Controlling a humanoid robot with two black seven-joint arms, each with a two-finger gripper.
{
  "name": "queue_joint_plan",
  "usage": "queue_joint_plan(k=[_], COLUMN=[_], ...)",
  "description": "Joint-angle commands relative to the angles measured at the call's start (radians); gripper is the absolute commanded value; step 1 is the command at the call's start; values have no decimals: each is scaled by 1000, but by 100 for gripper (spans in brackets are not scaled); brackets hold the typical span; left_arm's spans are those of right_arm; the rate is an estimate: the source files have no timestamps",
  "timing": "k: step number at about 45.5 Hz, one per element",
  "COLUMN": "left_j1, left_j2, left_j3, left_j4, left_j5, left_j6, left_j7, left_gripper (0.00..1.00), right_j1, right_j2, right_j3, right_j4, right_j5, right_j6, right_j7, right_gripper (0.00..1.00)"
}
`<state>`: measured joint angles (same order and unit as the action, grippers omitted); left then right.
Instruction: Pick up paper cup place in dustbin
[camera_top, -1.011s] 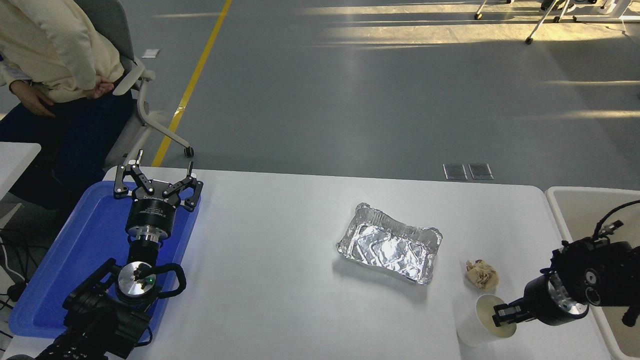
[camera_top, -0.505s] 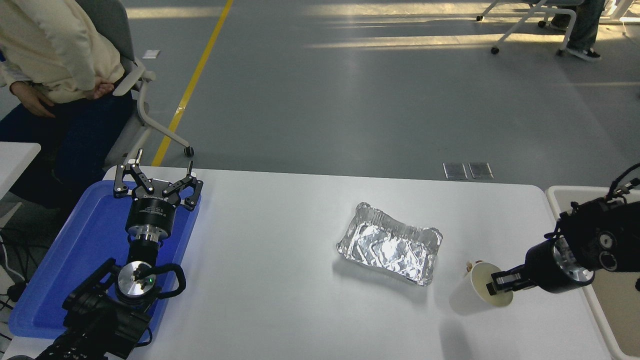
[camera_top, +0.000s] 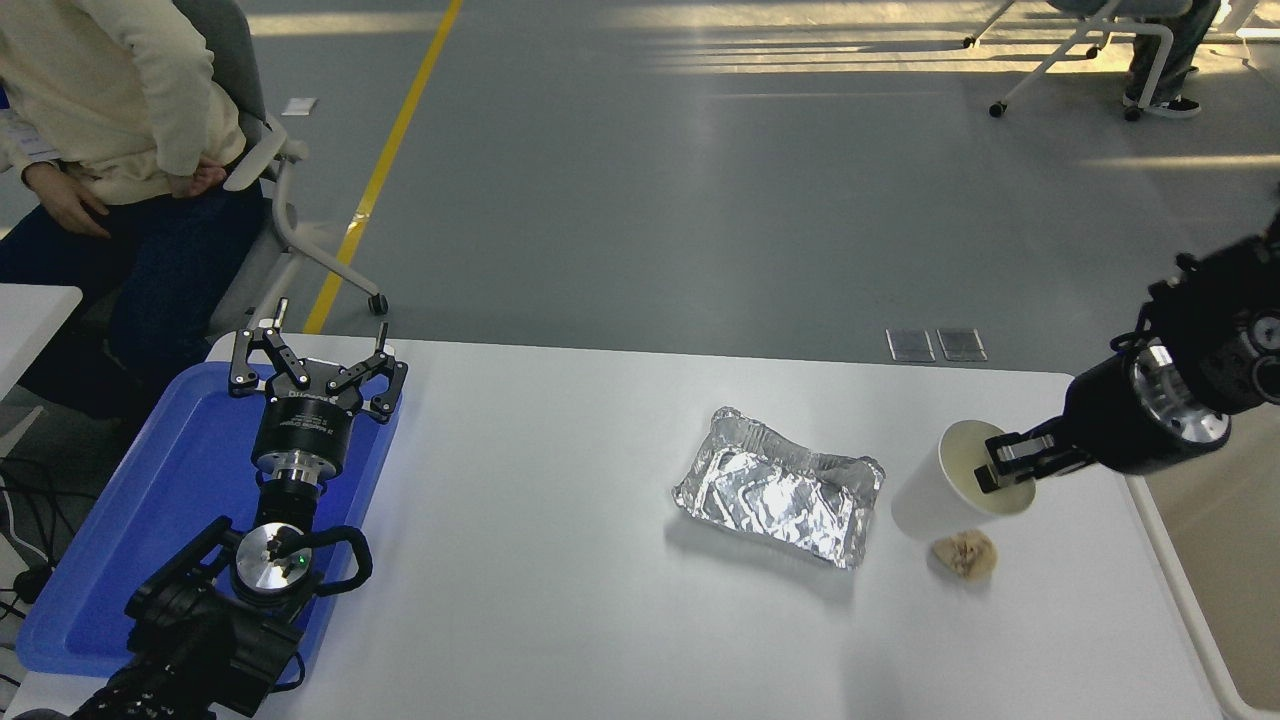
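Small white tapered paper cup (camera_top: 950, 480) with bare cream inside, rim pinched by right gripper (camera_top: 1010, 462) fingers, crinkled silver foil tray (camera_top: 780, 487) holding nothing, left gripper (camera_top: 315, 350) fingers spread over flat blue tray (camera_top: 120, 540)

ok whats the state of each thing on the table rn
paper cup: held by its rim, tilted, lifted off the table
right gripper: shut on the cup's rim
left gripper: open, parked over the blue tray
foil tray: empty, crinkled
paper ball: crumpled, on the table
dustbin: open-topped
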<state>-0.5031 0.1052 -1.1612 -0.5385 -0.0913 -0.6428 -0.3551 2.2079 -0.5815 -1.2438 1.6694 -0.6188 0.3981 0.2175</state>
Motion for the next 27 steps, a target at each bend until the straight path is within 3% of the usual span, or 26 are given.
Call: queue_joint_plan(k=[1,27], left_j1=[0,2], left_j2=[1,1], left_j3=[0,0], left_j4=[0,0], left_j5=[1,1], left_j6=[0,0], left_j7=[1,1], left_gripper=[100,100], right_j1=[174,288], right_j2=[26,25], right_j3=[-62,-106], right_j4=[39,52], right_j5=[41,41], right_j6=[79,142], right_j7=[0,0], right_gripper=[0,0])
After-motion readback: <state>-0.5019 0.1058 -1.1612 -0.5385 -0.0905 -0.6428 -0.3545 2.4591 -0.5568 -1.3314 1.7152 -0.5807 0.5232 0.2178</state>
